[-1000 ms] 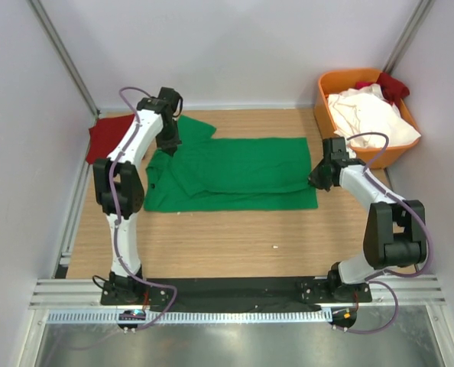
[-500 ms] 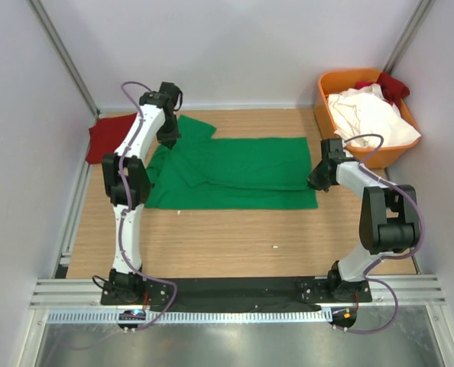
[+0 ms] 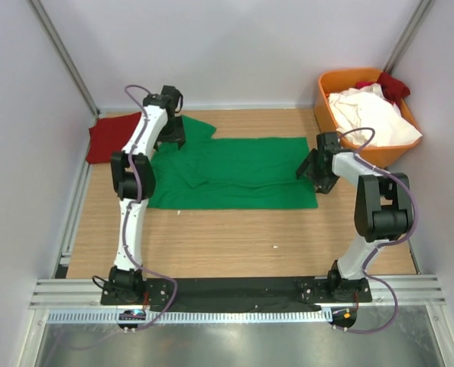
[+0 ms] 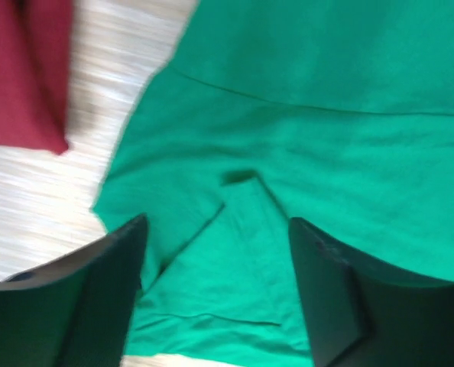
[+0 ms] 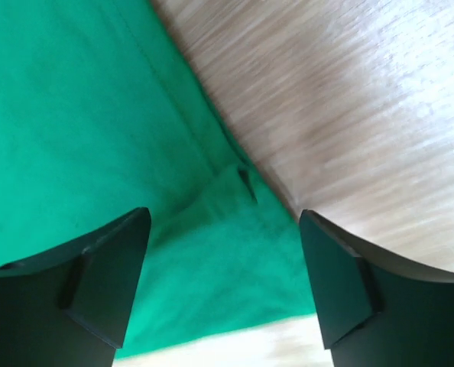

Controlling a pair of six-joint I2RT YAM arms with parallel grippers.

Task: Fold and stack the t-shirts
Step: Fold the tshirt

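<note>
A bright green t-shirt lies flat across the middle of the wooden table, folded lengthwise, one sleeve at the back left. My left gripper hovers over that sleeve end, open, with only green cloth below the parted fingers. My right gripper hangs over the shirt's right hem corner, open too, nothing between its fingers; green cloth meets bare wood there. A folded dark red t-shirt rests at the far left.
An orange bin stands at the back right, holding a crumpled white shirt and a red one. Grey walls close in the table on three sides. Bare wood shows in front of the green shirt.
Both grippers have opened and let go of the green shirt, which now lies flat. The left gripper has shifted slightly back and right; the right one edged left over the hem.
</note>
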